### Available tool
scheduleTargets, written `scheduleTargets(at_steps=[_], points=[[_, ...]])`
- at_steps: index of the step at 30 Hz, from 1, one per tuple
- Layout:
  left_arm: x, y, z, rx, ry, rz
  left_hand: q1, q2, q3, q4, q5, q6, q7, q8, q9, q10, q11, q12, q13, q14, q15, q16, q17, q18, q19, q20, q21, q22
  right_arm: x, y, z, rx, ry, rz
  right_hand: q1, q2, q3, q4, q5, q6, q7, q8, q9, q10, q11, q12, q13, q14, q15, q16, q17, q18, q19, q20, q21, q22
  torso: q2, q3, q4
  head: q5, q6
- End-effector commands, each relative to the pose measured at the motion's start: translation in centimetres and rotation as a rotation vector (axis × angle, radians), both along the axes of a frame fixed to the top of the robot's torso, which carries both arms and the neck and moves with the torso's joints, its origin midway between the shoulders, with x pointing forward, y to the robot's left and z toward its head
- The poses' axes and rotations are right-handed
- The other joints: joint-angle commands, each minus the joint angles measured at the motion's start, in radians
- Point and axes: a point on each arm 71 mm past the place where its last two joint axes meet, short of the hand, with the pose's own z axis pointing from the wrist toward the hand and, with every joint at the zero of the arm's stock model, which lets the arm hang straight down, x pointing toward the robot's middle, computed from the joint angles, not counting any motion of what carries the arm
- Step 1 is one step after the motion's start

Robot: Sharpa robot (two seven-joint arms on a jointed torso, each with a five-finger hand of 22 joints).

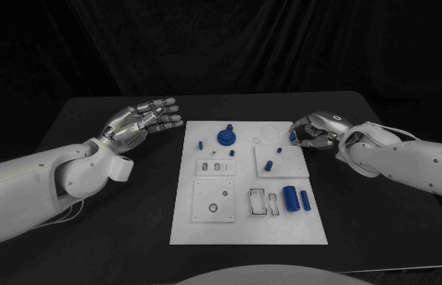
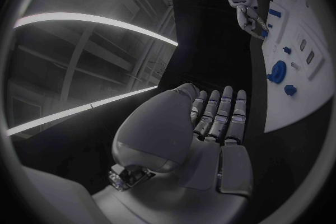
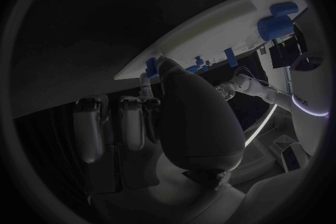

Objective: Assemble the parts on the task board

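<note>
Holding a small blue part [image 1: 293, 135] pinched in my right hand [image 1: 315, 131] at the task board's [image 1: 247, 231] far right edge, ready for insertion. Left hand [image 1: 140, 123] hovers off the board, fingers extended, empty, over the worktop [image 1: 110, 246].

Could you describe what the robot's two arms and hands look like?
Both arms are smooth, rounded white shells. Each ends in a silver, segmented metal hand: the left hand and right hand. The left arm has a bulbous white wrist joint. A thin pale cable loops along the right arm near the wrist.
</note>
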Motion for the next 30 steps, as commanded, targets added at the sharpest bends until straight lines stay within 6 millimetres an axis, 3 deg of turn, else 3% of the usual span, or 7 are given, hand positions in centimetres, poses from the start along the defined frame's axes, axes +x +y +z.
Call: scheduleTargets(at_steps=[1,7,9,16,30], points=[[-0.11,-0.17,0.07,-0.019,-0.003,-0.013,0.003,-0.007,0.006,0.002,0.003,0.005,0.039,0.001,0.002,-0.007,0.000,0.005,0.001,-0.007,0.002,0.003,0.000,-0.007,-0.008,0.000,-0.005,-0.001,-0.12,-0.20,-0.31,-0.010,0.022,-0.019,0.002,0.007,-0.001,0.001,0.010,-0.009,-0.001,0.007,0.004,0.108,0.000,0.003,0.263,0.106,-0.003,0.003,0.263,-0.016,0.106,-0.004,0.003,0.263,0.001,-0.0003,0.0002,0.000,-0.002],[-0.12,-0.19,0.03,-0.015,0.002,-0.015,0.003,-0.007,0.007,0.002,0.004,0.007,0.039,0.002,0.002,-0.007,0.000,0.006,0.001,-0.007,0.001,0.003,0.000,-0.007,-0.009,0.000,-0.005,-0.002,-0.15,-0.30,-0.26,-0.010,0.016,-0.021,-0.035,0.015,-0.005,0.003,0.032,-0.012,0.003,0.039,0.021,0.108,0.003,0.003,0.263,0.106,0.000,0.003,0.263,-0.016,0.106,-0.001,0.003,0.263,0.001,-0.0001,0.0002,-0.001,-0.005],[-0.12,-0.19,0.02,-0.015,0.003,-0.016,0.003,-0.007,0.007,0.002,0.004,0.007,0.039,0.002,0.002,-0.007,0.000,0.006,0.001,-0.007,0.001,0.003,0.000,-0.007,-0.009,0.000,-0.005,-0.002,-0.15,-0.33,-0.24,-0.009,0.013,-0.020,-0.044,0.015,-0.001,0.002,0.079,-0.017,0.004,0.065,0.034,0.108,0.004,0.003,0.263,0.106,0.001,0.003,0.263,-0.016,0.106,0.000,0.003,0.263,0.001,0.0001,0.0004,-0.001,-0.006],[-0.12,-0.23,0.00,-0.014,0.005,-0.018,0.003,-0.007,0.007,0.002,0.004,0.006,0.039,0.002,0.002,-0.007,0.000,0.006,0.001,-0.008,0.001,0.003,0.000,-0.007,-0.011,0.000,-0.006,-0.002,-0.15,-0.31,-0.20,-0.008,0.008,-0.019,-0.044,0.016,0.009,0.000,0.160,-0.028,0.003,0.116,0.059,0.108,0.004,0.003,0.263,0.106,0.001,0.003,0.263,-0.016,0.106,0.000,0.003,0.263,0.001,0.0007,-0.0001,-0.001,-0.008],[-0.11,-0.22,-0.04,-0.010,0.009,-0.020,0.002,-0.007,0.009,0.001,0.004,0.006,0.040,0.002,0.002,-0.008,0.000,0.006,0.001,-0.008,0.000,0.003,0.000,-0.007,-0.012,0.000,-0.007,-0.002,-0.04,-0.09,-0.22,-0.006,0.005,-0.020,-0.052,0.015,0.008,0.002,0.160,-0.032,0.004,0.129,0.065,0.108,0.005,0.003,0.263,0.106,0.001,0.003,0.263,-0.016,0.106,0.001,0.003,0.263,0.000,0.0007,0.0000,-0.002,-0.010]])
